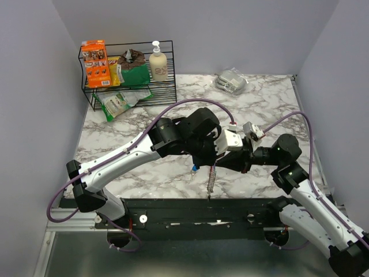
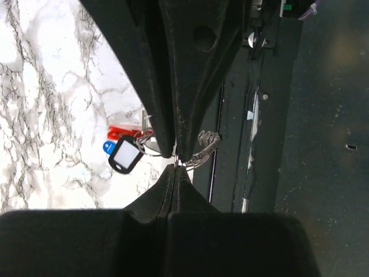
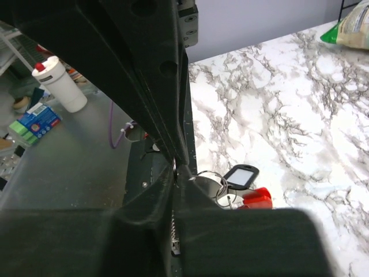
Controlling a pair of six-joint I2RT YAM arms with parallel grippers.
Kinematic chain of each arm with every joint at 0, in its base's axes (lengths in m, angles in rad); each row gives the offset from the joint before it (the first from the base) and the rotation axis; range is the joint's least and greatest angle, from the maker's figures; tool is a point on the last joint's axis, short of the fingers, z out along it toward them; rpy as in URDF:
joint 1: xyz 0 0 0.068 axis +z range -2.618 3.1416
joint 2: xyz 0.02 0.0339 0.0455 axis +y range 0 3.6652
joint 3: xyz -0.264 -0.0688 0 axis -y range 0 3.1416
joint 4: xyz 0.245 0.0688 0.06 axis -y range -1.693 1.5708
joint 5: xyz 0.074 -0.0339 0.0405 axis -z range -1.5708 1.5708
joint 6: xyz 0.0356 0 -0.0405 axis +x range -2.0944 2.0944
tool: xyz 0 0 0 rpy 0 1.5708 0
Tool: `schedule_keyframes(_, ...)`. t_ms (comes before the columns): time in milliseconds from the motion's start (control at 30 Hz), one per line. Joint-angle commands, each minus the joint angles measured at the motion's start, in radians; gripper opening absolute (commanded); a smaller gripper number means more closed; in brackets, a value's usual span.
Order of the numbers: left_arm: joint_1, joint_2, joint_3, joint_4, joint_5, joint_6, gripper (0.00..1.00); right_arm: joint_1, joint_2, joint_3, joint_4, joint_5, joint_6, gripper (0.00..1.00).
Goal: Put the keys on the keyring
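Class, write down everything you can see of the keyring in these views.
The keyring is a short silver metal chain with small rings, joined to a red clip. A black tag with a white window and a blue-headed key hang beside it. The left gripper and right gripper both pinch it, with its chain dangling below them.

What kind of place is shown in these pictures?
Probably a robot test cell in a lab: a marble-patterned table boxed in by plain grey walls, two arms bolted at its edge, and a wire rack of groceries.
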State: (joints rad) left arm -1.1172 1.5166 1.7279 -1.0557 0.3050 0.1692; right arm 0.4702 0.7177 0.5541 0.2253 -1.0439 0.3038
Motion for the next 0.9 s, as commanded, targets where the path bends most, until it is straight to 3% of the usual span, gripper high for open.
schedule_keyframes(0, -0.012, -0.021, 0.025, 0.028, 0.014, -0.010, 0.00, 0.004, 0.000, -0.011, 0.040, -0.005, 0.017, 0.01)
schedule_keyframes(300, -0.013, -0.058, -0.008, 0.101, -0.047, -0.020, 0.03, 0.004, -0.053, -0.034, 0.032, 0.047, -0.002, 0.00)
schedule_keyframes(333, -0.013, -0.082, -0.020, 0.118, -0.064, -0.023, 0.17, 0.004, -0.058, -0.039, 0.035, 0.051, 0.000, 0.00)
schedule_keyframes(400, -0.013, -0.111, -0.060, 0.181, -0.092, -0.031, 0.34, 0.004, -0.072, -0.042, 0.043, 0.053, 0.001, 0.00)
schedule_keyframes(433, -0.015, -0.143, -0.076, 0.203, -0.124, -0.034, 0.53, 0.004, -0.075, -0.042, 0.043, 0.054, 0.001, 0.00)
schedule_keyframes(533, -0.012, -0.224, -0.143, 0.311, -0.180, -0.059, 0.73, 0.004, -0.086, -0.048, 0.057, 0.056, 0.009, 0.01)
schedule_keyframes(733, 0.029, -0.409, -0.321, 0.562, -0.238, -0.163, 0.89, 0.004, -0.116, -0.079, 0.129, 0.064, 0.032, 0.00)
schedule_keyframes(867, 0.131, -0.493, -0.445, 0.681, -0.106, -0.258, 0.93, 0.004, -0.136, -0.085, 0.167, 0.076, 0.049, 0.00)
